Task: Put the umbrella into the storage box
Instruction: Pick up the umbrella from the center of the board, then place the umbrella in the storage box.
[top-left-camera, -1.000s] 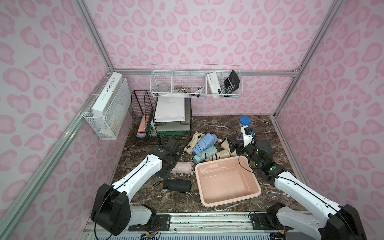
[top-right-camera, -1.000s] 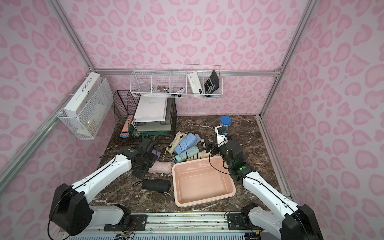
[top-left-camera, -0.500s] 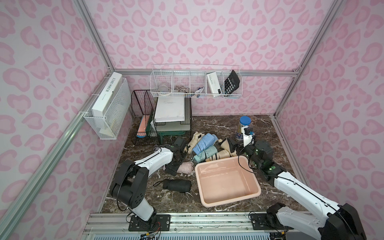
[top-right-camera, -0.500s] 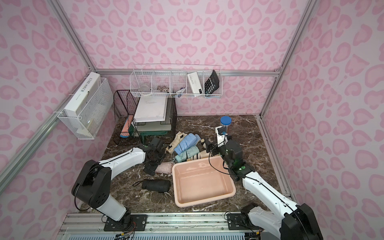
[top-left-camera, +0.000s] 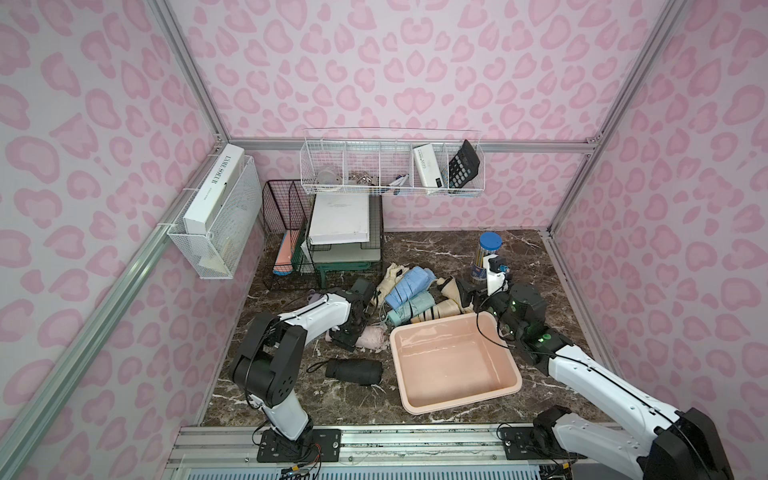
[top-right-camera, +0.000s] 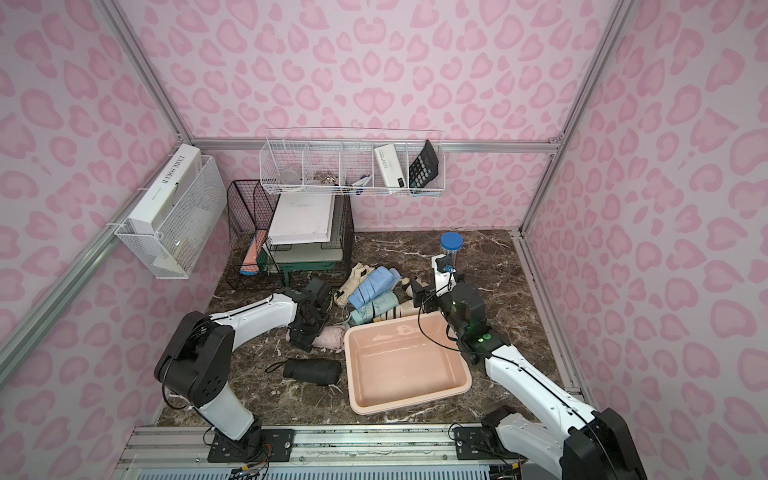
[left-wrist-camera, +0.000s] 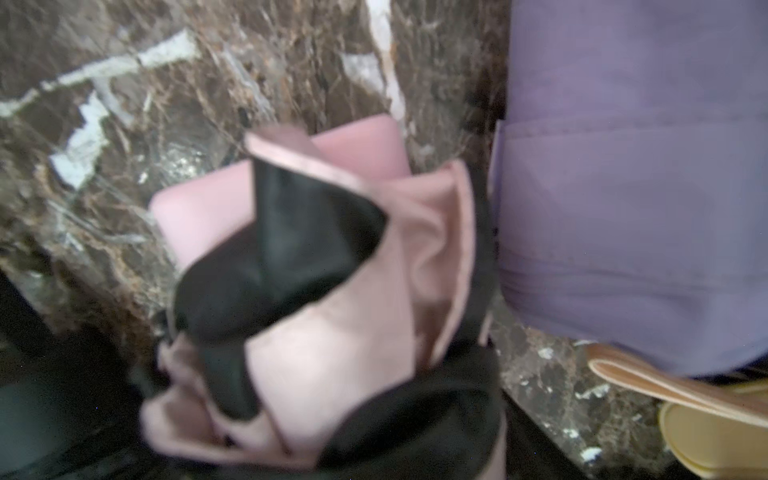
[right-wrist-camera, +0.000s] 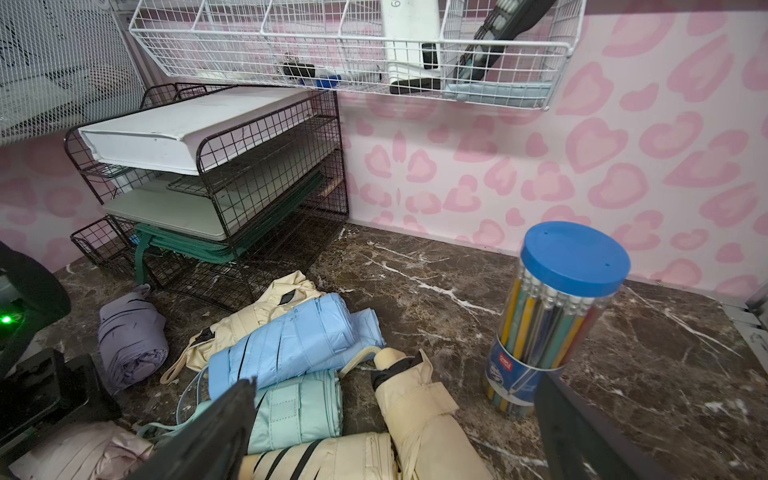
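The white box (top-left-camera: 214, 187) in the side-wall wire basket (top-left-camera: 232, 266) reads "L'AME SOEUR" along its top.

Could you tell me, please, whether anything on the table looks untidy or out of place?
Yes. The folded umbrellas lie in a crisscross heap behind the storage box, which is empty. The black umbrella lies apart beside the box, and the pink umbrella has loose folds showing its black lining.

Both top views overlook table (top-left-camera: 436, 249) (top-right-camera: 395, 249); wrist views close.

Pale pink storage box (top-left-camera: 453, 365), black umbrella (top-left-camera: 353, 371), brown marbled table (top-left-camera: 436, 253)
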